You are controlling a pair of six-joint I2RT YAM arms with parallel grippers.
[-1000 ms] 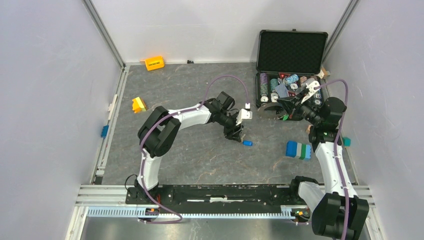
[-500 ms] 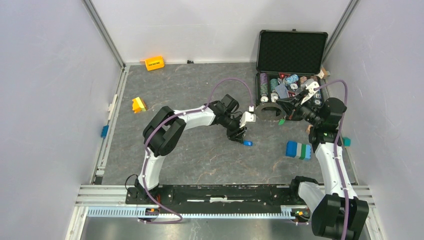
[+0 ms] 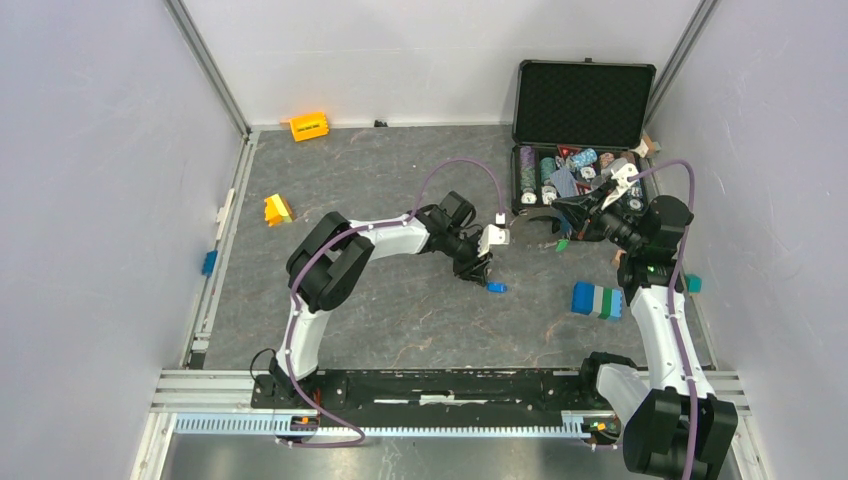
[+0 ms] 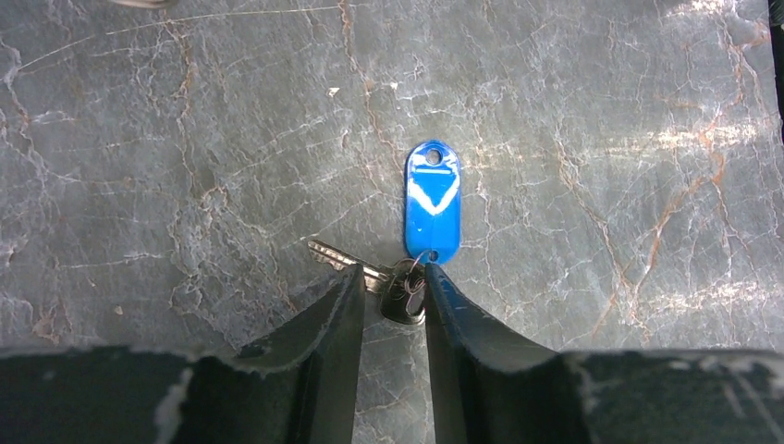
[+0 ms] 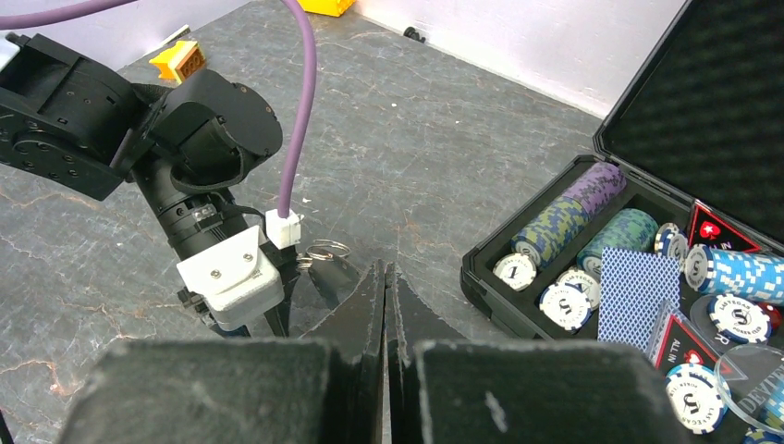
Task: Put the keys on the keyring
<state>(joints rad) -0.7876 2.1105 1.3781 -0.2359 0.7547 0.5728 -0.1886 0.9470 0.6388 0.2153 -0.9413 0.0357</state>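
Reaching farther across the grey marbled bench [image 4: 185, 139] than a second ago, the left gripper [image 4: 391, 277] is now standing directly over the small key with a blue plastic tag and short silver blade [image 4: 433, 213]. Its jaws are sitting narrowly apart on either side of the key's dark head. Whether they are pinching it yet cannot be told. The blue key is lying flat on the bench, with its tag pointing away from the gripper. Over by the open black case of poker chips [image 5: 518, 316], the right gripper [image 5: 385, 271] is clenched and appears to be gripping the large dark-grey metal keyring [image 5: 337, 280], which has turned from broad face to thin edge in the overhead view. The tiny green-headed key [image 3: 562, 243] is showing just below the keyring, though whether it is threaded on is unclear. The blue key is well apart from the keyring, so lifting, carrying and threading it all appear to be outstanding.
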